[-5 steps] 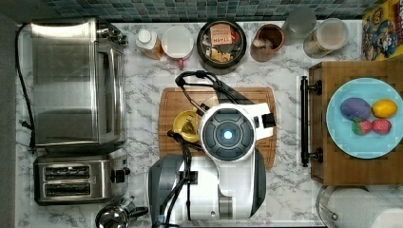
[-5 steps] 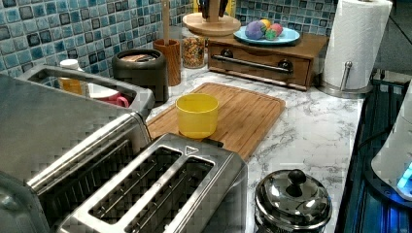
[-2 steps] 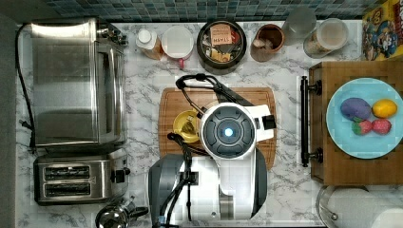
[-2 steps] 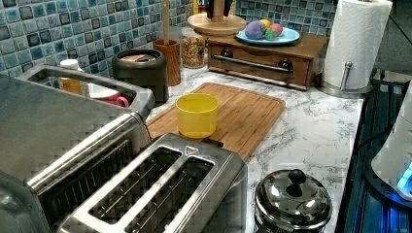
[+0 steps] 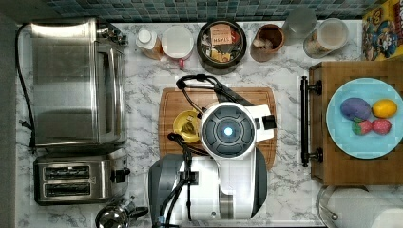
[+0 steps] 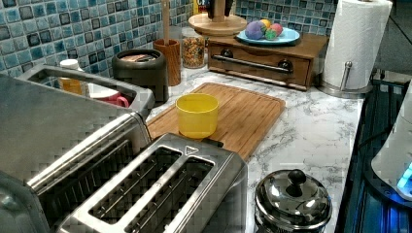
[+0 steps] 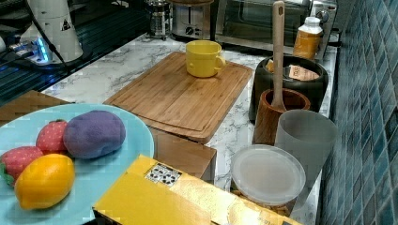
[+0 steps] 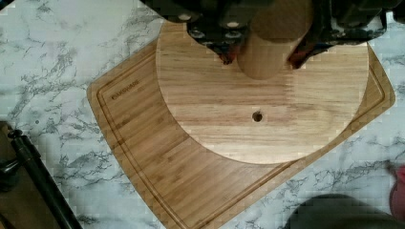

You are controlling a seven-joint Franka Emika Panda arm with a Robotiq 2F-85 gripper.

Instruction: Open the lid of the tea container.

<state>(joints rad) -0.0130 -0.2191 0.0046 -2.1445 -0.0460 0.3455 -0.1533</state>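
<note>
- Lid (image 8: pixel 267 114): wooden disc, knob clenched in the jaws (image 8: pixel 267 52), held flat above the cutting board (image 8: pixel 157 176).
- Tea container (image 5: pixel 221 46): uncovered, beyond the cutting board.

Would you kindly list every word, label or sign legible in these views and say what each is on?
None reads with certainty.
Tea packet in the tea container: dark lettering, too blurred.
Cutting board: engraved brand mark, too small.
Yellow box: square printed code, no readable words.
Robot base: black triangle sign, unreadable.
Lid: no marking.
</note>
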